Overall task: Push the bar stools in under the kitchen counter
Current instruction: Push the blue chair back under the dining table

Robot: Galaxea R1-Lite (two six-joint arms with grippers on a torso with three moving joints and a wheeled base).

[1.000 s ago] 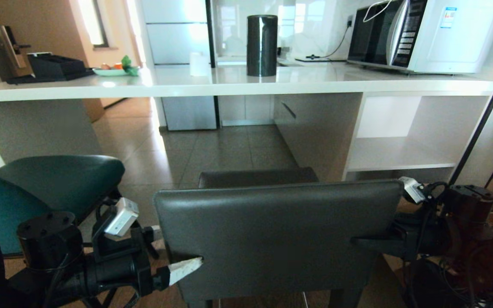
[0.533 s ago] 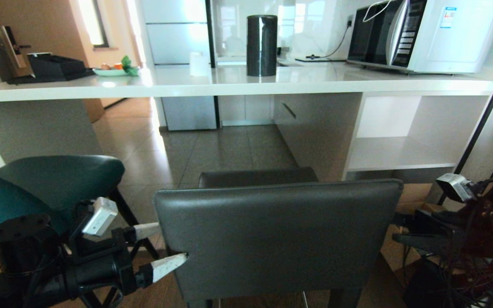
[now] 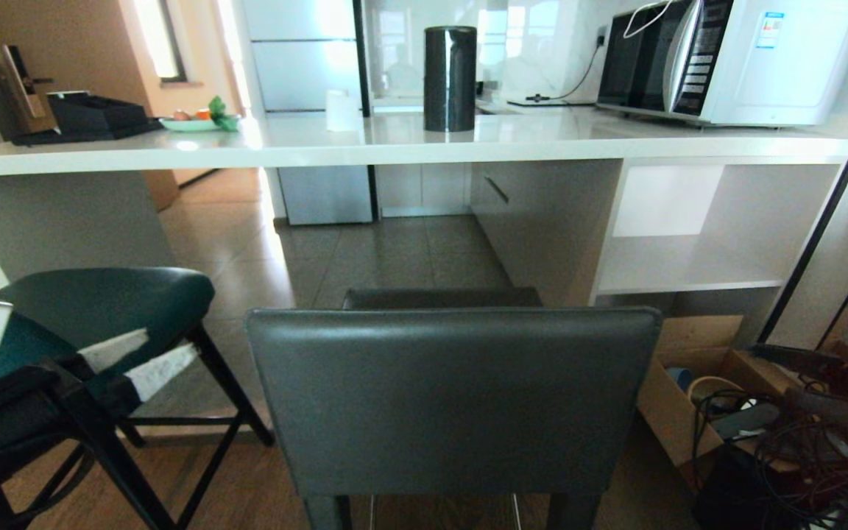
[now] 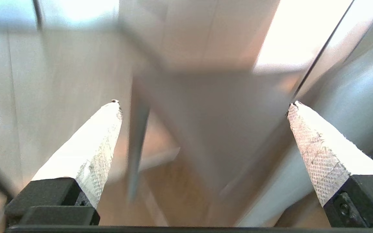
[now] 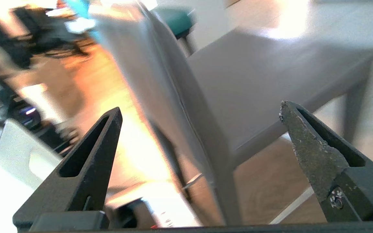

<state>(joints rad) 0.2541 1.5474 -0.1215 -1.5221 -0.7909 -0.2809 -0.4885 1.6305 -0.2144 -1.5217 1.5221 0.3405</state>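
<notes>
The dark grey bar stool (image 3: 453, 397) stands in the middle with its rectangular back toward me, in front of the gap under the white kitchen counter (image 3: 394, 147). Left of it is the teal bar stool (image 3: 100, 309) on thin black legs. My left gripper (image 3: 171, 340) is open with white fingertips, in front of the teal seat and clear of the grey back. Its wrist view is blurred; the left gripper (image 4: 204, 103) holds nothing. My right gripper (image 5: 200, 106) is open and empty, to the right of the grey stool (image 5: 254, 74), seeing it side-on.
On the counter stand a microwave (image 3: 733, 59), a black cylinder (image 3: 450, 77), a fruit plate (image 3: 192, 121) and a black box (image 3: 93, 114). White shelves (image 3: 689, 265) fill its right part. A cardboard box (image 3: 689, 353) and tangled cables (image 3: 799, 456) lie at the lower right.
Both grippers have swung outward off the grey stool's back: the left one to the left in front of the teal stool, the right one off to the right. The grey back sits slightly further left.
</notes>
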